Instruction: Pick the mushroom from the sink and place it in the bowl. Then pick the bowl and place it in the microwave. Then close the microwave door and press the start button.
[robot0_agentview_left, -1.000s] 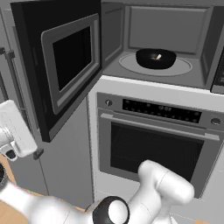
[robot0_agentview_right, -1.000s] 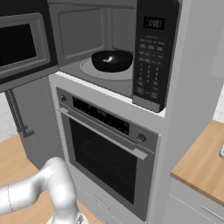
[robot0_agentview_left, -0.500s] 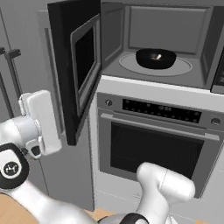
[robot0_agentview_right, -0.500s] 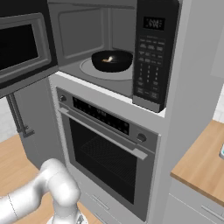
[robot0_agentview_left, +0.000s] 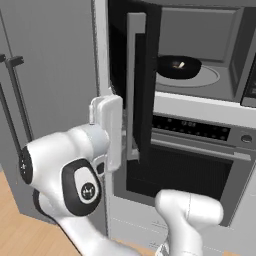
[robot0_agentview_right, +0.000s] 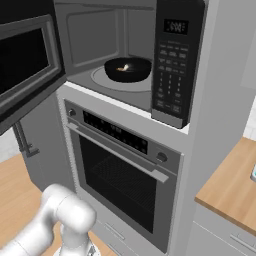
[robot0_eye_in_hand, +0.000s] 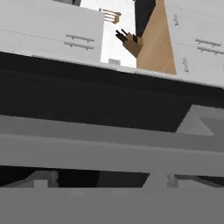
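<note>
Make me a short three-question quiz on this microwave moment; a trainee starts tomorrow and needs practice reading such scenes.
1. True or false: the bowl sits on the turntable inside the microwave.
2. Multiple choice: the microwave door is A) fully shut, B) partly swung, not shut, C) missing.
3. Fill in: directly below the microwave is the ____ with a bar handle.

Key:
1. True; something small and pale, probably the mushroom, lies in it.
2. B; the left base view shows it nearly edge-on, with the robot's hand beside its outer face.
3. Oven.
</note>
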